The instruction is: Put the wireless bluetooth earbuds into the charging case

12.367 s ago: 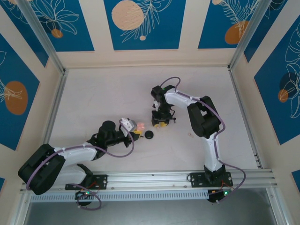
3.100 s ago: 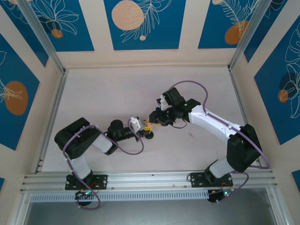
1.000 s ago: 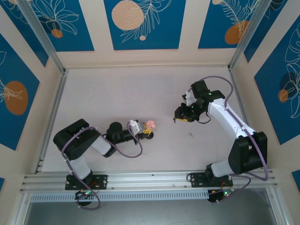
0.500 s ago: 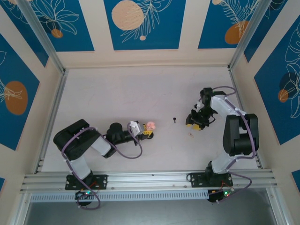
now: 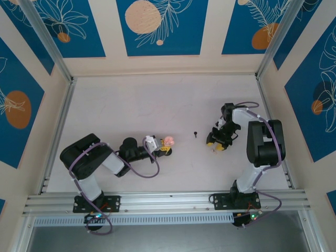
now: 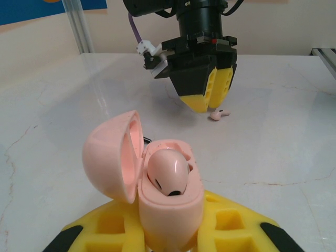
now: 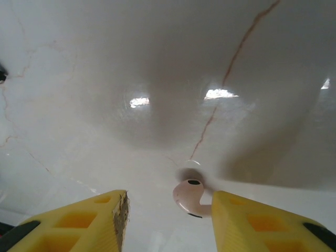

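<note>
Right claw (image 7: 169, 210) shifted over earbud (image 7: 189, 198), left claw (image 5: 163, 149) clamping open case (image 6: 170, 210)

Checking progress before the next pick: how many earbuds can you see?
2 earbuds: one seated in the open case; one on the table below the right gripper.

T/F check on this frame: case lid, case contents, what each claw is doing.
1. The lid of the case is open. True.
2. The left claw holds the case. True.
3. The case is empty. False: one bud sits in it.
4. The right claw is clamped on the loose bud. False: its fingers stand open, and that bud lies on the table between them.
</note>
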{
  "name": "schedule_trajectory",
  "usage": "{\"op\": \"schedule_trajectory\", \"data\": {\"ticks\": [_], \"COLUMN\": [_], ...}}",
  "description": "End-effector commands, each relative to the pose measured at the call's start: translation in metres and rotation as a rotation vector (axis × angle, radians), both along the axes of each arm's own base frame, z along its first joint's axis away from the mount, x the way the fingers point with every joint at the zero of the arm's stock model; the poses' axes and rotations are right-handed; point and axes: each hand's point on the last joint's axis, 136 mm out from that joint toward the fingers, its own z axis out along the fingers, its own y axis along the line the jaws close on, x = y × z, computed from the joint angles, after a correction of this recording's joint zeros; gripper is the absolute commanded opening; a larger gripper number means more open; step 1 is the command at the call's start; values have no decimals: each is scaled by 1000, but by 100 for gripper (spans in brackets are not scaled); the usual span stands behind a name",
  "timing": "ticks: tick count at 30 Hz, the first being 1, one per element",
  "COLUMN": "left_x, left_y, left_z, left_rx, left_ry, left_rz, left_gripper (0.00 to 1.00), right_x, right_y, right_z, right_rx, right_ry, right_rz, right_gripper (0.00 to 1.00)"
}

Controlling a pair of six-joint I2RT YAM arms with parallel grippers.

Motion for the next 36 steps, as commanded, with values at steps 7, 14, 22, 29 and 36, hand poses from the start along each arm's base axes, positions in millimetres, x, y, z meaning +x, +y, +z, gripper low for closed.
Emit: {"op": "schedule_trajectory", "data": {"ticks": [7,14,22,29,36], "left_x": [-4,-3,-4,-4,-5], "left_y": [-3,-4,-6,-5,-4], "left_z": [12,11,11,10,9], "left_rx": [-25,-24,-25,-23,-22], "left_ry": [-50,-48,-48,-45,-41], "left_rz": [-15,-15,-23,-22,-21], "left_gripper": [6,6,6,6,6], "right_x": [-13,-22,-29,-28,-23], "right_y": [10,16,27,31,9], "right_z": [-9,-1,3,17,39], "right_rx": [5,-1,17,34,-87], "right_ry": [68,93,114,109,79], "right_rz": [40,53,56,51,90], "right_gripper": [46,46,46,46,45]}}
